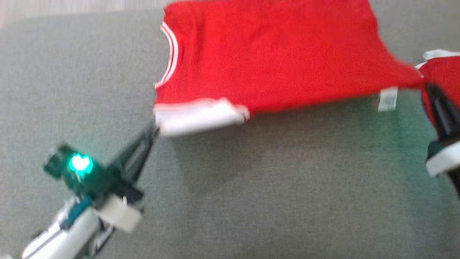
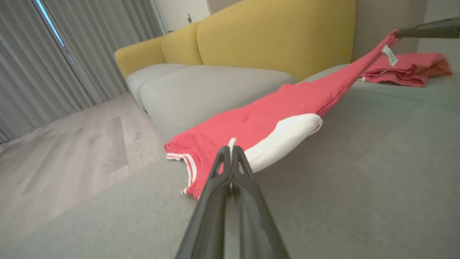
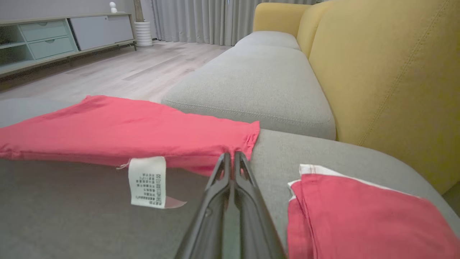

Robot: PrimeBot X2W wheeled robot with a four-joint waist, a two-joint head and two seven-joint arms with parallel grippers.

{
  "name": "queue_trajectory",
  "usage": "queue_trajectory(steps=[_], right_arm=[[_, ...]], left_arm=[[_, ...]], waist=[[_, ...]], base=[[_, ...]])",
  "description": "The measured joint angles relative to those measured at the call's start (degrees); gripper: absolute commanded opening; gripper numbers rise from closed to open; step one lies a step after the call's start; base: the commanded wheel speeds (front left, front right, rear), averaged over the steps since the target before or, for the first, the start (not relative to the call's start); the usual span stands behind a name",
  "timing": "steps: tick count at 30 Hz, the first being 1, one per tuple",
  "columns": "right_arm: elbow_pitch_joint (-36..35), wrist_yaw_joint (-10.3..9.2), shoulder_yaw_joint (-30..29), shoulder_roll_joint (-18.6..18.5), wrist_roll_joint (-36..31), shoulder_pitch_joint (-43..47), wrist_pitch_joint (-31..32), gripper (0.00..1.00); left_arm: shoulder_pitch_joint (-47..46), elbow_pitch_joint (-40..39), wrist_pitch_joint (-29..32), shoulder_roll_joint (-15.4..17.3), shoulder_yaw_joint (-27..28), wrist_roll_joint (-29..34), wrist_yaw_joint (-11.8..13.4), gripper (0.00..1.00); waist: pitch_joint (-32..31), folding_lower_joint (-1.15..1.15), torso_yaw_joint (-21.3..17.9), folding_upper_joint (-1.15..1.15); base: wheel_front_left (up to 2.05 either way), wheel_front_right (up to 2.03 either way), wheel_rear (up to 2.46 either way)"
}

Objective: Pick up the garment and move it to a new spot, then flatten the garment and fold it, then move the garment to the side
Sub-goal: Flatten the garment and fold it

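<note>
Red fabric hangs taut above the grey cushion (image 1: 251, 194) as the garment (image 1: 273, 61) is stretched between 2 hands. The left hand (image 1: 154, 130) is clamped on the white-trimmed corner (image 1: 197, 117). The right hand (image 1: 429, 88) is pinched shut on the hem beside the care label (image 1: 388, 99). To flatten it well, both hands should probably lower together onto the cushion under even tension, landing clear of the folded red pile (image 3: 359, 216) at the cushion's right end.

Head camera overlooks the garment (image 1: 273, 61); wrist cameras face it closely from opposite ends.
</note>
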Motion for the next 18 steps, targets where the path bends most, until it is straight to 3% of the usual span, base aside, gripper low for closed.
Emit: queue_trajectory(steps=[8,13,18], right_arm=[[-4.15,0.00,-4.94,1.68,-1.82,12.82,0.00,0.00],[-7.67,0.00,-7.44,2.80,-1.93,19.14,0.00,0.00],[-8.80,0.00,-9.07,3.94,-2.52,19.98,0.00,0.00]], left_arm=[[8.16,-0.11,0.21,1.15,-3.18,-3.20,-2.48,0.00],[10.69,-1.35,3.42,2.14,-5.53,-4.94,-5.27,0.00],[9.28,-2.22,3.88,2.66,-5.64,-4.10,-5.41,0.00]], waist=[[-3.44,0.01,-0.49,0.00],[-4.20,0.01,-0.59,0.00],[-3.53,0.01,-0.83,0.00]], base=[[0.00,0.00,0.00],[0.00,0.00,0.00],[0.00,0.00,0.00]])
